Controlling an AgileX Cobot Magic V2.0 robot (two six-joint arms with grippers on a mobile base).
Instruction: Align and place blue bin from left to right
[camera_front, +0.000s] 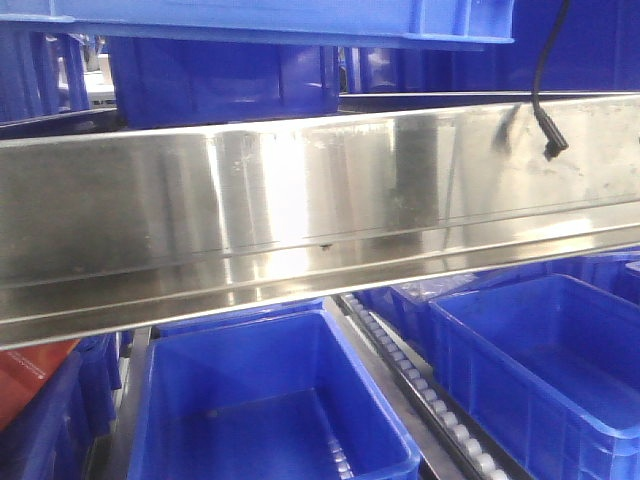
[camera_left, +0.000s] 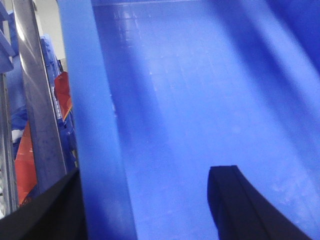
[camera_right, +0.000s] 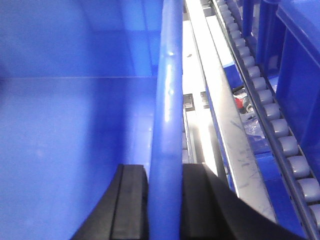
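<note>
The blue bin (camera_left: 200, 100) fills the left wrist view, its smooth floor ahead and its thick rim (camera_left: 95, 125) running up the left. My left gripper (camera_left: 149, 172) is open and straddles that rim: one black finger (camera_left: 55, 210) is outside the wall, the other (camera_left: 240, 205) well inside over the floor. In the right wrist view my right gripper (camera_right: 165, 170) is shut on the bin's opposite rim (camera_right: 167, 100), one pad on each side of it. A blue bin edge (camera_front: 300, 20) runs along the top of the front view; no gripper shows there.
A shiny steel beam (camera_front: 320, 210) crosses the front view. Below it stand open blue crates (camera_front: 260, 400) (camera_front: 550, 360) with a roller track (camera_front: 420, 380) between them. A black cable (camera_front: 545, 100) hangs at upper right. Rollers (camera_right: 270, 115) and a steel rail (camera_right: 225, 125) run right of the held rim.
</note>
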